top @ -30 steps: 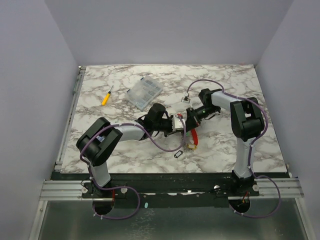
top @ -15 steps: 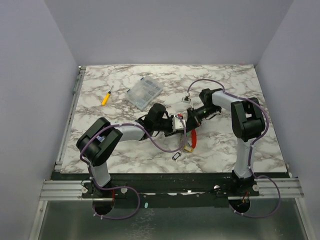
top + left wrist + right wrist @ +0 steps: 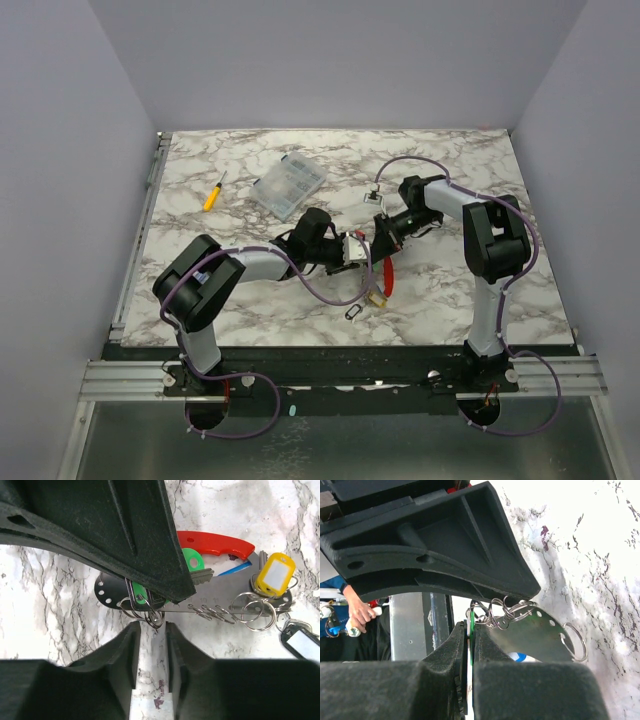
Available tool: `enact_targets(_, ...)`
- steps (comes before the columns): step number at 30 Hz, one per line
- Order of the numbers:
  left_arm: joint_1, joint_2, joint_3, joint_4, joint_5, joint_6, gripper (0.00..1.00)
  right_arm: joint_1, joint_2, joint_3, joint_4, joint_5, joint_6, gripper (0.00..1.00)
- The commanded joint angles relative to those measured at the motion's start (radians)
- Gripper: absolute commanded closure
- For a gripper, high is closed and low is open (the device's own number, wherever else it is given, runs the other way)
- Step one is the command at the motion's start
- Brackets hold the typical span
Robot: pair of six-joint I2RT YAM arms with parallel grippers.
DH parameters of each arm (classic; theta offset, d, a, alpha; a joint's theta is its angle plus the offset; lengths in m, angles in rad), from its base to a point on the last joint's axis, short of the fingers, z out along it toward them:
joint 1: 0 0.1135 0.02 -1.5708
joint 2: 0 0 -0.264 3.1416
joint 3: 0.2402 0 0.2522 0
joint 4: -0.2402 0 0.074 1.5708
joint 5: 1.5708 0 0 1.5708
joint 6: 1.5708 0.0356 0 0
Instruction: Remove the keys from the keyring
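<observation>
The keyring is a bundle: a red curved fob point(image 3: 387, 275) point(image 3: 215, 542), a grey holed plate point(image 3: 225, 592) point(image 3: 535, 640) and several silvery rings point(image 3: 250, 611) point(image 3: 502, 611). It carries a green-tagged key point(image 3: 192, 560), a yellow tag point(image 3: 274, 575) point(image 3: 378, 296) and a blue piece point(image 3: 235, 570). My right gripper point(image 3: 380, 232) point(image 3: 470, 625) is shut on the green-tagged key point(image 3: 471, 620). My left gripper point(image 3: 345, 250) point(image 3: 152, 627) faces it with its fingers point(image 3: 127, 650) a narrow gap apart. A cluster of rings point(image 3: 150, 616) sits just at their tips, not pinched.
A black-framed white tag point(image 3: 355, 312) point(image 3: 302, 642) lies on the marble beside the bundle. A clear plastic box point(image 3: 288, 184) and a yellow-handled screwdriver point(image 3: 213, 192) lie at the back left.
The right gripper has stayed almost still with the green tag in it. The red fob and yellow tag swung a little toward me. The left gripper has barely moved.
</observation>
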Motion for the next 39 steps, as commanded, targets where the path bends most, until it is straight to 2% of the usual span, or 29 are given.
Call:
enact_targets(1, -0.006, -0.016, -0.008, 0.0, 0.026, -0.021, 0.58, 0.005, -0.038, 0.016, -0.021, -0.036, -0.004, 0.99)
enact_targets(3, -0.005, -0.025, -0.008, 0.007, 0.037, -0.032, 0.5, 0.005, -0.038, 0.013, -0.019, -0.036, -0.003, 0.99)
enact_targets(6, -0.005, -0.036, -0.009, 0.018, 0.041, -0.051, 0.5, 0.005, -0.035, 0.012, -0.017, -0.037, -0.004, 0.99)
enact_targets(12, -0.005, -0.049, -0.014, 0.034, 0.061, -0.083, 0.7, 0.005, -0.036, 0.01, -0.016, -0.036, -0.006, 0.99)
enact_targets(17, -0.006, -0.052, -0.014, 0.052, 0.075, -0.111, 0.73, 0.005, -0.035, 0.008, -0.016, -0.039, -0.004, 0.99)
enact_targets(22, -0.005, -0.046, -0.021, 0.058, 0.068, -0.097, 1.0, 0.005, -0.041, 0.009, -0.024, -0.045, -0.007, 0.99)
enact_targets(27, 0.008, -0.055, -0.05, 0.063, 0.059, -0.095, 1.0, -0.025, -0.044, 0.019, -0.04, -0.033, -0.014, 0.99)
enact_targets(32, 0.067, -0.079, -0.11, 0.253, 0.104, -0.279, 1.0, -0.075, -0.04, -0.021, 0.016, 0.026, 0.029, 0.99)
enact_targets(39, 0.078, -0.07, -0.144, 0.387, 0.121, -0.399, 1.0, -0.076, -0.018, -0.065, 0.169, 0.115, 0.171, 0.99)
